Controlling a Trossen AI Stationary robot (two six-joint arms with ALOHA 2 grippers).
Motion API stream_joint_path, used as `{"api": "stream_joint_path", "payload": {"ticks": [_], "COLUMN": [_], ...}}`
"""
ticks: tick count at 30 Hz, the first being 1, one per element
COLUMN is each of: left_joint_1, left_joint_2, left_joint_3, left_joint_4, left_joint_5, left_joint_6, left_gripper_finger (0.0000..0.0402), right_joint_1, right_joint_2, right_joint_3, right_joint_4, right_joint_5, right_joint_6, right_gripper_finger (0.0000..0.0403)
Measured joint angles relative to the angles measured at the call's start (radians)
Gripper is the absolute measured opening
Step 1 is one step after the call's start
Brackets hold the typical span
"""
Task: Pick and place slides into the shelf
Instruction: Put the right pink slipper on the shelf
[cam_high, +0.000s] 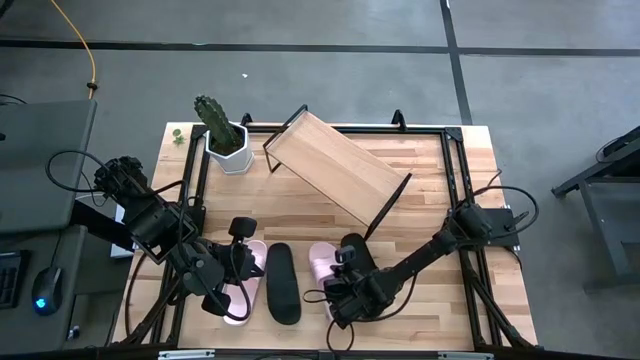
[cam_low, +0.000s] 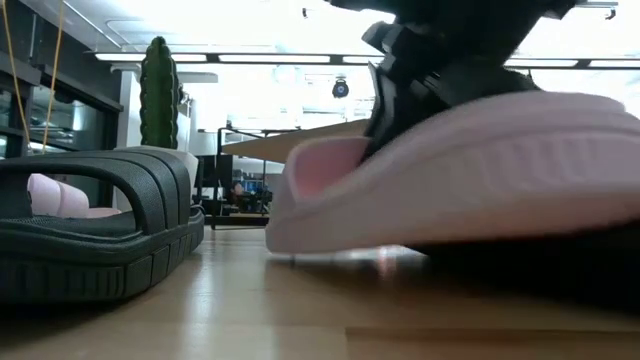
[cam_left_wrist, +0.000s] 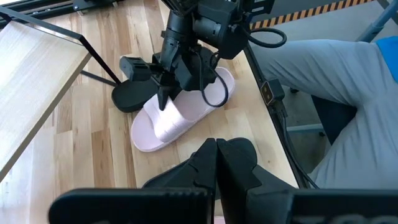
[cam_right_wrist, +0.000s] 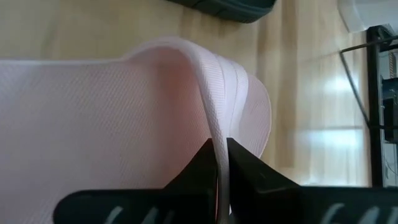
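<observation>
We judged the pinch on the thin strap edge could slip as the pink slide (cam_left_wrist: 180, 115) rose, dropping it short of the shelf (cam_high: 335, 165). Our right gripper (cam_right_wrist: 217, 163) was closed on that strap, at the table's front middle. Our left gripper (cam_left_wrist: 216, 163) hung shut above the other pink slide (cam_high: 243, 290), front left.

The high view is looking straight down on the whole table (cam_high: 420, 290). The low view is sitting at tabletop level, pressed close to a pink slide (cam_low: 460, 170) (which both wrist views are also framing, the right one nearest).
</observation>
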Motion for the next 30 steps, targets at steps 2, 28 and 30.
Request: {"api": "stream_joint_path", "payload": {"ticks": [2, 28, 30], "left_joint_1": [0.0, 0.0, 0.0], "left_joint_2": [0.0, 0.0, 0.0], "left_joint_3": [0.0, 0.0, 0.0], "left_joint_4": [0.0, 0.0, 0.0], "left_joint_5": [-0.001, -0.003, -0.003], "left_joint_6": [0.0, 0.0, 0.001], "left_gripper_finger": [0.0001, 0.0001, 0.0001], "right_joint_1": [-0.006, -0.076, -0.082], "right_joint_2": [0.0, -0.002, -0.002], "right_joint_3": [0.023, 0.304, 0.318], "right_joint_4": [-0.028, -0.413, -0.431], "right_joint_5": [0.0, 0.097, 0.101], "right_joint_6": [0.002, 0.126, 0.14], "right_gripper_finger": [0.0002, 0.0, 0.0]}}
